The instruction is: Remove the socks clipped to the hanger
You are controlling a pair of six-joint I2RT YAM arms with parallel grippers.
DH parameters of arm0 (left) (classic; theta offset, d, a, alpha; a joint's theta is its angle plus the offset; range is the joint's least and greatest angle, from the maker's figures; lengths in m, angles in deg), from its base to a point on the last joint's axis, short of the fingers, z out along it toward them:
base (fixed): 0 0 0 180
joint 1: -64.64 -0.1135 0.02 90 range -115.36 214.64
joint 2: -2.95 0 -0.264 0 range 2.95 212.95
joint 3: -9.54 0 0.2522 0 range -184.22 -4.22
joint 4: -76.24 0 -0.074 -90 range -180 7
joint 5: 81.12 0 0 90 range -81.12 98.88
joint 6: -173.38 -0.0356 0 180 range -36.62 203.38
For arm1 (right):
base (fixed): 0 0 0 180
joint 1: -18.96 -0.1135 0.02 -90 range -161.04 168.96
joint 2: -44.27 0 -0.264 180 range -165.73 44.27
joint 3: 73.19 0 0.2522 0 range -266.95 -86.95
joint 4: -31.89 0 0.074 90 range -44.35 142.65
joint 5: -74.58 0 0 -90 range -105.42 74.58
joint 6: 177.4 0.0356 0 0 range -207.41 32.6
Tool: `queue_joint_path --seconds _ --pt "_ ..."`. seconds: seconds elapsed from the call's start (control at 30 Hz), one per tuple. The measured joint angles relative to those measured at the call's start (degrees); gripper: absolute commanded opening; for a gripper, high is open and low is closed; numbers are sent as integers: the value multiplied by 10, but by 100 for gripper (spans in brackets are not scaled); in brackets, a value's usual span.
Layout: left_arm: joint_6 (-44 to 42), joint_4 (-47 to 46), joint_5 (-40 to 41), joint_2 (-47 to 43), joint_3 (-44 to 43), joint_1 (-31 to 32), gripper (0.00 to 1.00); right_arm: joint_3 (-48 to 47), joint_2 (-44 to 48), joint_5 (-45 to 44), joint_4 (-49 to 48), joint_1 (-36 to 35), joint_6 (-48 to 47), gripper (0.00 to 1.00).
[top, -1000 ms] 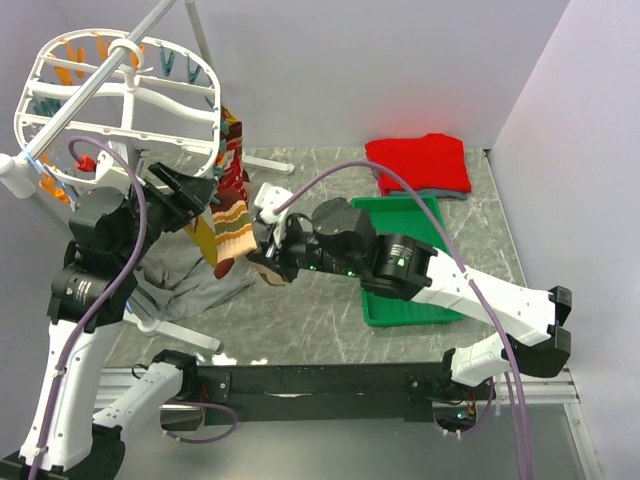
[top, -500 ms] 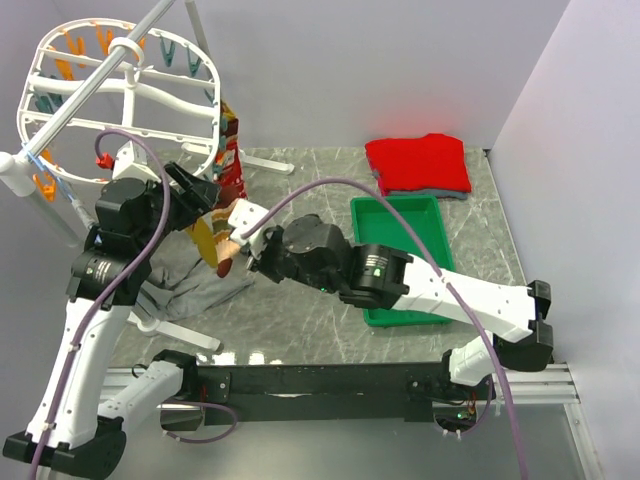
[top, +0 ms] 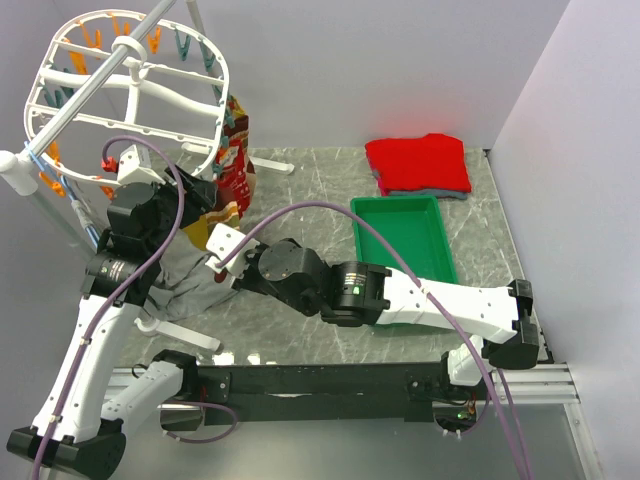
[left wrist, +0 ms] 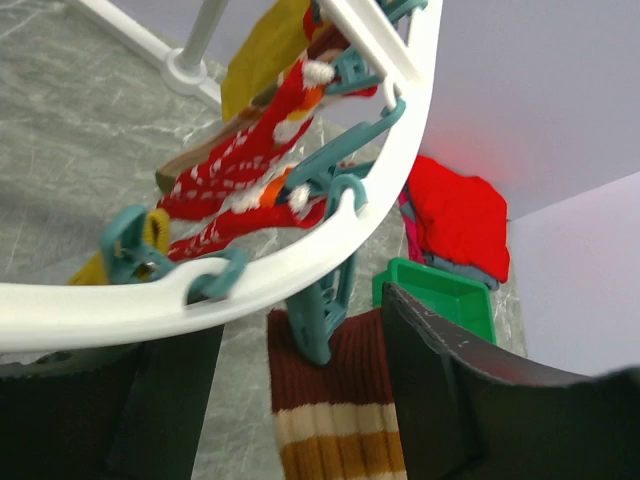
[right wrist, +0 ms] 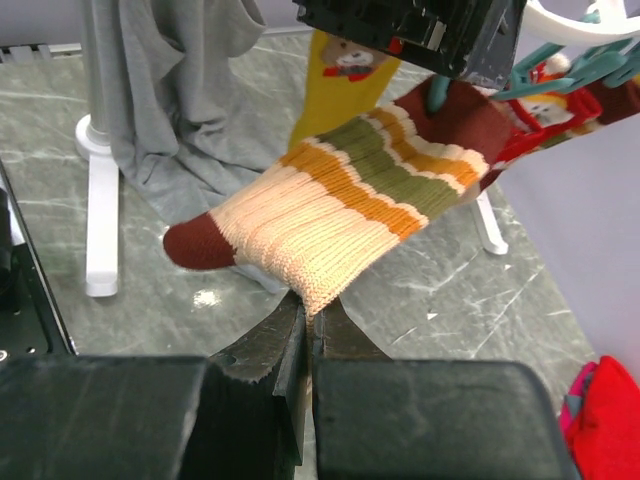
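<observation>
The white oval hanger [top: 130, 90] hangs at the top left, with red patterned socks [top: 235, 165] clipped at its right rim. In the left wrist view my left gripper [left wrist: 290, 335] is open, its fingers either side of a teal clip [left wrist: 318, 320] that holds the maroon cuff of a striped sock [left wrist: 330, 400] under the hanger rim [left wrist: 400, 150]. Red socks [left wrist: 250, 170] and a mustard-yellow sock [left wrist: 262, 55] hang behind. My right gripper [right wrist: 312, 315] is shut on the striped sock's [right wrist: 350, 210] foot and pulls it sideways. From above, the left gripper [top: 205, 205] is just above the right gripper [top: 218, 265].
A green tray [top: 395, 204] lies right of centre, with a folded red garment [top: 420, 162] behind it. Grey cloth [top: 185, 280] lies below the hanger beside the white stand legs [top: 180, 335]. Walls stand close at the back and right.
My left gripper has moved in to the hanger rim around the clip. My right gripper has turned almost in place, still holding the striped sock's foot. The hanger has shifted a little.
</observation>
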Motion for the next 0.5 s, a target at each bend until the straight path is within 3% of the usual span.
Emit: queue_joint_path --seconds 0.27,0.5 --pt "3 -46 10 -19 28 0 69 -14 -31 -51 -19 -27 -26 0" --pt "2 -62 43 -21 35 0 52 -14 -45 -83 -36 -48 -51 0"
